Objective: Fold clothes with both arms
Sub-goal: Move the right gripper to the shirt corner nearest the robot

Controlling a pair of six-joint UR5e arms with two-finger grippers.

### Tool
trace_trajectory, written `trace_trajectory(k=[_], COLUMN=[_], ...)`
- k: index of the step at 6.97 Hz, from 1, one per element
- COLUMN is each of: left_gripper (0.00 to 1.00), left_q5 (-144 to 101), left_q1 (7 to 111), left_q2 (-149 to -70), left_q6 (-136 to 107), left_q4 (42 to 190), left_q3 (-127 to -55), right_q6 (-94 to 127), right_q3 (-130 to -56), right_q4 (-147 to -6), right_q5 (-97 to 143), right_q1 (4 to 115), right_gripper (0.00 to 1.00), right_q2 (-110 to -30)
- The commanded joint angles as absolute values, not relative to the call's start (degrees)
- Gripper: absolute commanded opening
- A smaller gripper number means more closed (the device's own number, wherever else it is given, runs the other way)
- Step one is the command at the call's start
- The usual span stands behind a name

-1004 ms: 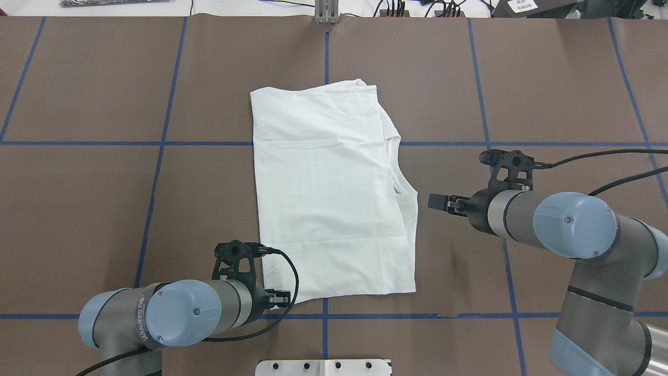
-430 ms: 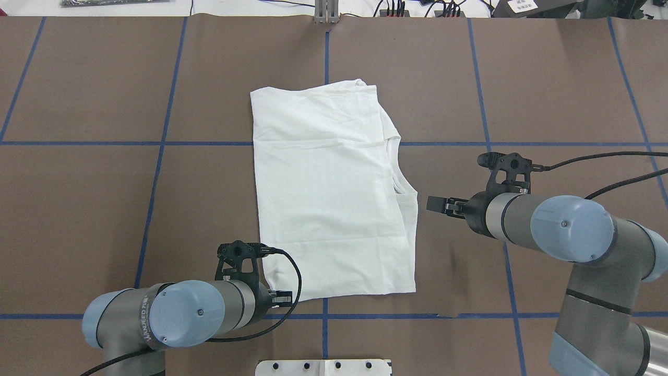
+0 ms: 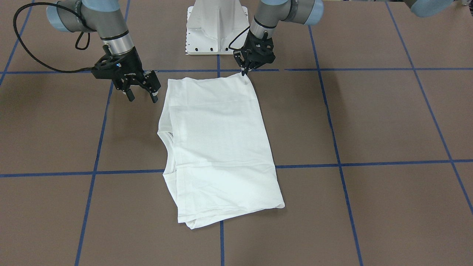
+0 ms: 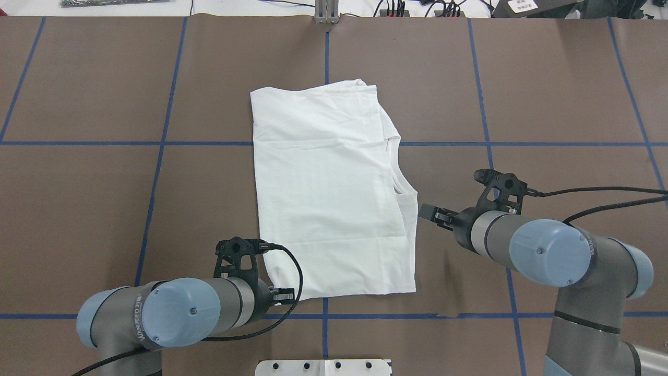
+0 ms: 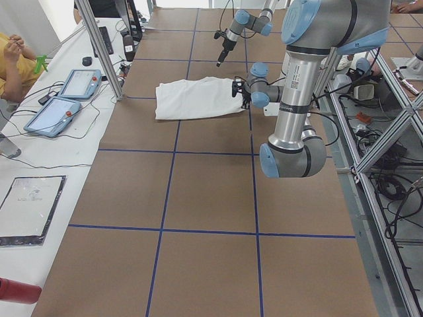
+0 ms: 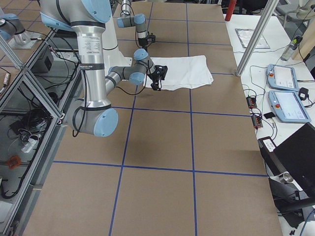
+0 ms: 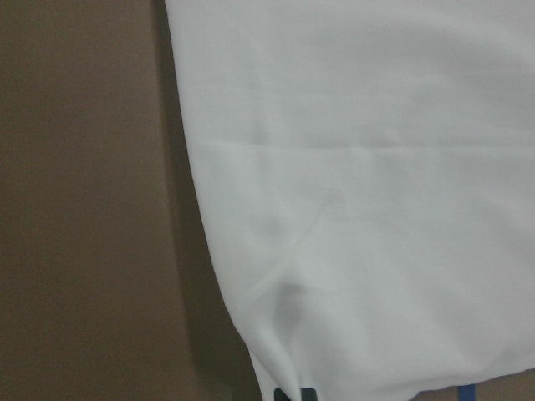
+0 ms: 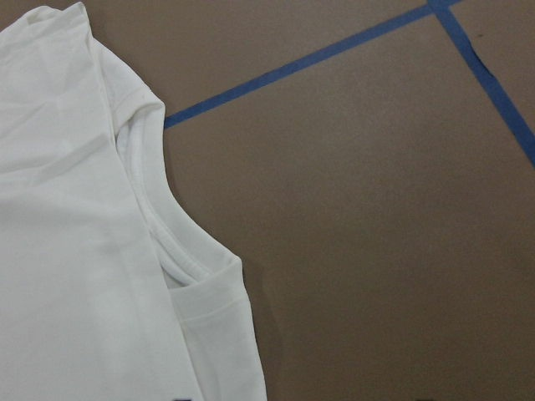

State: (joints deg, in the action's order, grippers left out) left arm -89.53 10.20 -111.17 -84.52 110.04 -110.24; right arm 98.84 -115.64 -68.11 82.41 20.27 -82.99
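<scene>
The white T-shirt (image 4: pixel 329 193) lies folded into a tall rectangle on the brown table, its ribbed collar (image 4: pixel 399 185) on the robot's right side. The printed text is hidden. My left gripper (image 3: pixel 244 72) is at the shirt's near left corner and looks shut on the fabric there; the left wrist view shows the cloth (image 7: pixel 376 167) puckered at that corner. My right gripper (image 3: pixel 142 96) hovers open just off the shirt's right edge, level with the collar (image 8: pixel 159 225), touching nothing. From overhead, the left gripper (image 4: pixel 284 296) and right gripper (image 4: pixel 424 211) flank the shirt.
The white pedestal base (image 3: pixel 217 26) stands at the table's near edge behind the shirt. Blue tape lines (image 4: pixel 156 143) grid the brown table. Two tablets (image 5: pixel 66 99), cables and a metal post (image 5: pixel 99 46) are on the far side table, where a person (image 5: pixel 13 56) sits.
The right arm has swung nearer the robot and toward the shirt, bringing its open gripper close to the shirt's right edge. The left arm has barely shifted.
</scene>
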Motion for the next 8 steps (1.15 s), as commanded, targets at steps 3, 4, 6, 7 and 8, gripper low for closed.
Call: trace_trajectory(k=[3, 4, 6, 7, 8], left_gripper=[0.00, 0.00, 0.00, 0.00, 0.00], left_q5=[-89.56, -89.56, -89.56, -89.56, -89.56], left_q1=[10.37, 10.20, 10.28, 10.20, 10.20], left_q2=[-111.09, -111.09, -111.01, -111.09, -111.09], left_q6=[-84.55, -84.55, -84.55, -84.55, -84.55], left_q4=[110.21, 110.30, 110.30, 110.30, 110.30], left_q3=[-111.18, -111.18, -111.18, -111.18, -111.18], right_q6=[121.70, 121.90, 122.08, 122.08, 122.08], right_q3=[-111.91, -111.28, -111.18, -111.27, -111.27], right_q4=[-89.68, -89.91, -89.47, -89.82, -90.09], right_q5=[80.69, 79.03, 78.40, 78.22, 78.22], right_q1=[12.58, 11.70, 11.16, 11.08, 10.99], right_gripper=[0.73, 0.73, 0.73, 0.75, 0.76], right_q2=[-68.25, -68.38, -68.47, -68.81, -68.91])
